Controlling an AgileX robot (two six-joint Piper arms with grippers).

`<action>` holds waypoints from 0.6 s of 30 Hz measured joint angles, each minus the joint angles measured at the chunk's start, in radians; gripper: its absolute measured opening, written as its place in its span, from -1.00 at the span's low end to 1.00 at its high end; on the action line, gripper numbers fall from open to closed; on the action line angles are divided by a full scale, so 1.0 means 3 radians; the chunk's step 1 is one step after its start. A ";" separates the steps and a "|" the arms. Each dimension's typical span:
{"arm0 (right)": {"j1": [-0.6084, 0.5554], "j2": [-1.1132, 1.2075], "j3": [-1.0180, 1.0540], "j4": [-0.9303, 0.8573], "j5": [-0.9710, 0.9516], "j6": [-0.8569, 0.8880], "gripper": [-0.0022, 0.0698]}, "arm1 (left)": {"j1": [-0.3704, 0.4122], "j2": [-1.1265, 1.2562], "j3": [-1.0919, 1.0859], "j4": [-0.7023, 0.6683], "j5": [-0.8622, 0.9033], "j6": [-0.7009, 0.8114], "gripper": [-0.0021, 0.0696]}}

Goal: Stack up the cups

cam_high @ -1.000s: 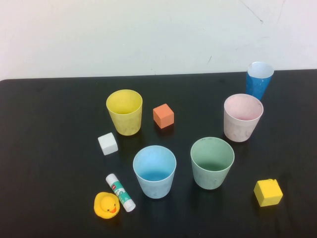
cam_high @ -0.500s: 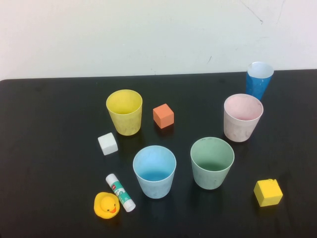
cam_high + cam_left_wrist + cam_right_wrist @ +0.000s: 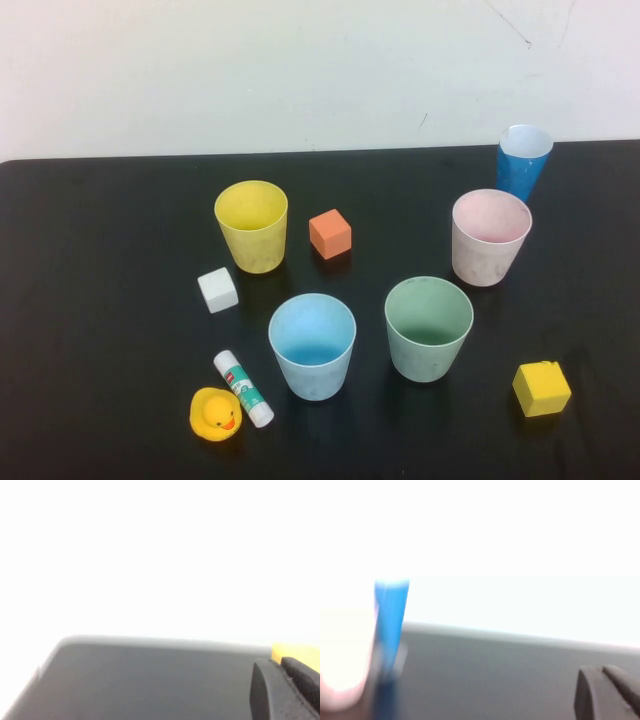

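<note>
Five cups stand upright and apart on the black table (image 3: pixel 100 260). The yellow cup (image 3: pixel 251 225) is at the back left and the pale pink cup (image 3: pixel 490 237) at the back right. The light blue cup (image 3: pixel 312 345) and the pale green cup (image 3: pixel 428 328) stand side by side nearer the front. Neither arm shows in the high view. The left gripper (image 3: pixel 280 666) is shut and empty, high over the table, with a blurred yellow shape (image 3: pixel 300 652) behind it. The right gripper (image 3: pixel 603 672) is also shut and empty; the pink cup (image 3: pixel 340 670) is a blur far to its side.
A tall dark-blue cone cup (image 3: pixel 523 160) stands behind the pink cup and also shows as the cone cup (image 3: pixel 392 615) in the right wrist view. An orange cube (image 3: pixel 330 233), white cube (image 3: pixel 218 290), glue stick (image 3: pixel 243 388), rubber duck (image 3: pixel 215 413) and yellow cube (image 3: pixel 541 388) lie among the cups.
</note>
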 joint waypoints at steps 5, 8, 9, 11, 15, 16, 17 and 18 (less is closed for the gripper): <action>0.0000 0.0000 0.0000 0.0000 -0.1208 -0.0288 -0.95 | 0.0000 0.0000 0.0000 0.0000 -0.1082 -0.0045 -0.95; 0.0000 0.0000 0.0000 0.0000 -0.1783 -0.0282 -0.95 | 0.0000 0.0000 0.0000 -0.0008 -0.1523 -0.0045 -0.95; 0.0000 0.0000 0.0000 0.0000 -0.1937 -0.0249 -0.95 | 0.0000 0.0000 0.0000 -0.0008 -0.1575 -0.0045 -0.95; 0.0000 0.0000 0.0000 0.0027 -0.2142 -0.0243 -0.95 | 0.0000 0.0000 0.0000 -0.0016 -0.1668 -0.0050 -0.95; 0.0000 0.0000 0.0000 0.0118 -0.2109 -0.0236 -0.95 | 0.0000 0.0000 -0.0029 -0.0016 -0.1499 -0.0071 -0.95; 0.0000 0.0000 -0.0009 0.0118 -0.1997 -0.0236 -0.95 | 0.0000 0.0000 -0.0099 -0.0016 -0.1271 -0.0071 -0.95; 0.0000 0.0000 -0.0057 0.0118 -0.1770 -0.0230 -0.95 | 0.0000 0.0000 -0.0191 -0.0016 -0.0982 -0.0071 -0.95; 0.0000 0.0000 -0.0143 0.0118 -0.1477 -0.0230 -0.95 | 0.0000 0.0000 -0.0339 -0.0016 -0.0670 -0.0071 -0.95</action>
